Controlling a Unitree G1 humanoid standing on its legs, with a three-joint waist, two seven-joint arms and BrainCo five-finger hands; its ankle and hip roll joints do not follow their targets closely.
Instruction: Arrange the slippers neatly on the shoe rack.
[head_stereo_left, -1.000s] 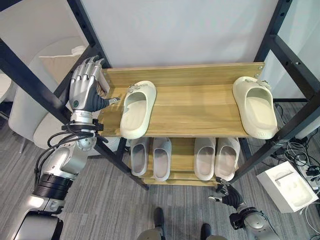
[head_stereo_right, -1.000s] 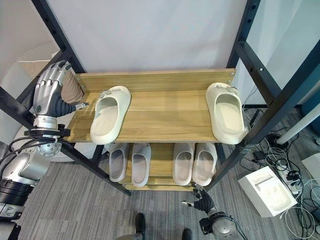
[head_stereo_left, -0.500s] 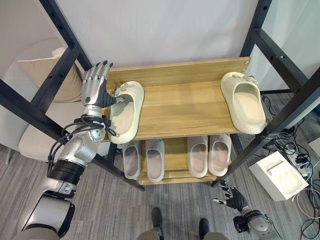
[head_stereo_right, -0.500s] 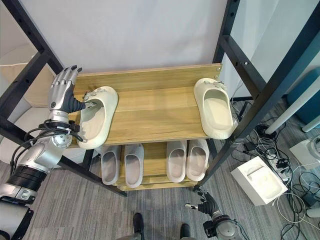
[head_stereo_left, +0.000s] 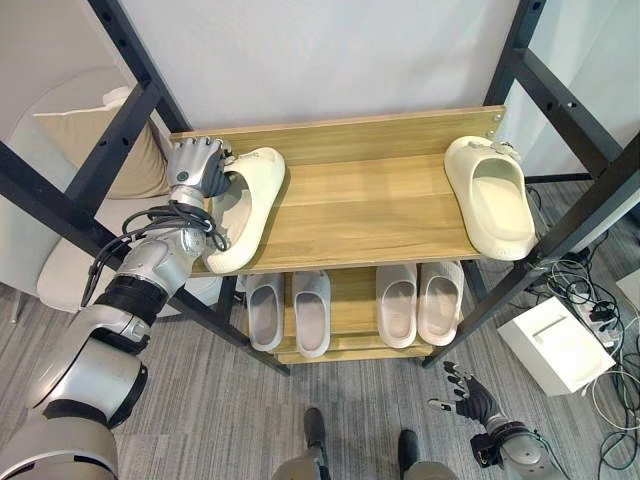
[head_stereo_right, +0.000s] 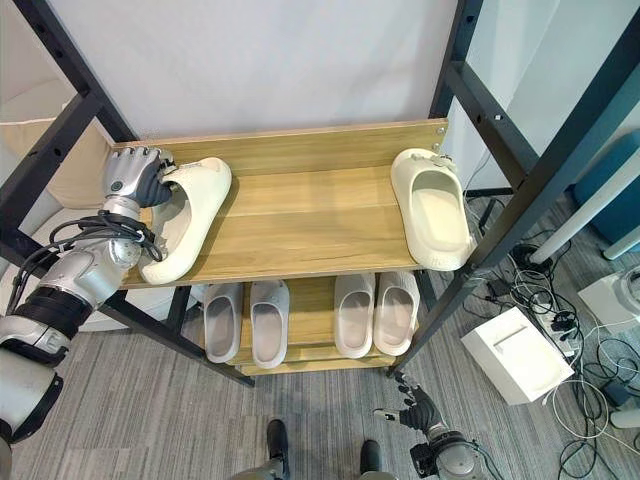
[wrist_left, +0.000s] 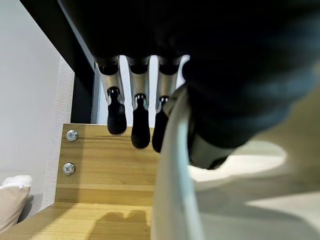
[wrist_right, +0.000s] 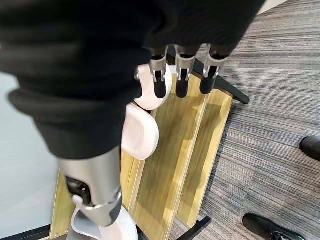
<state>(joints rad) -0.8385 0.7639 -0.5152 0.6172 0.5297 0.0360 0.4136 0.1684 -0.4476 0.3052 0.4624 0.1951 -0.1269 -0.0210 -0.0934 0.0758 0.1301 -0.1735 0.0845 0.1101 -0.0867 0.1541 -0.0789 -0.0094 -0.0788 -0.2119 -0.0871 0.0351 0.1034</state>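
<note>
the black metal shoe rack with wooden shelves (head_stereo_left: 350, 215) stood against a white wall. on its top shelf lay two cream foam slippers, well apart. the left cream slipper (head_stereo_left: 245, 205) sat at the left end of the shelf, angled, its near end reaching the shelf's front edge. the robot's left hand (head_stereo_left: 197, 167) was at the far end of that slipper, its fingers curled over the slipper's rim; in the left wrist view the dark-tipped fingers (wrist_left: 140, 131) hung over the pale edge with the thumb tucked on the inside, so the hand was clamped on the slipper. the right cream slipper (head_stereo_left: 489, 195) lay at the right end of the same shelf, roughly straight front to back, untouched.

on the lower shelf stood four pale grey slippers in a row: one pair on the left (head_stereo_left: 286, 309) and one pair on the right (head_stereo_left: 418, 302), each pair side by side.

the right hand (head_stereo_left: 465, 395) hung low near the grey carpeted floor (head_stereo_left: 200, 400), in front of the rack's right leg, holding nothing, its fingers loosely spread and fairly straight in the right wrist view (wrist_right: 181, 75).

a beige cushion on a white chair (head_stereo_left: 75, 150) sat left of the rack, and a white box (head_stereo_left: 555, 345) lay on the floor to the right beside a tangle of cables.
</note>
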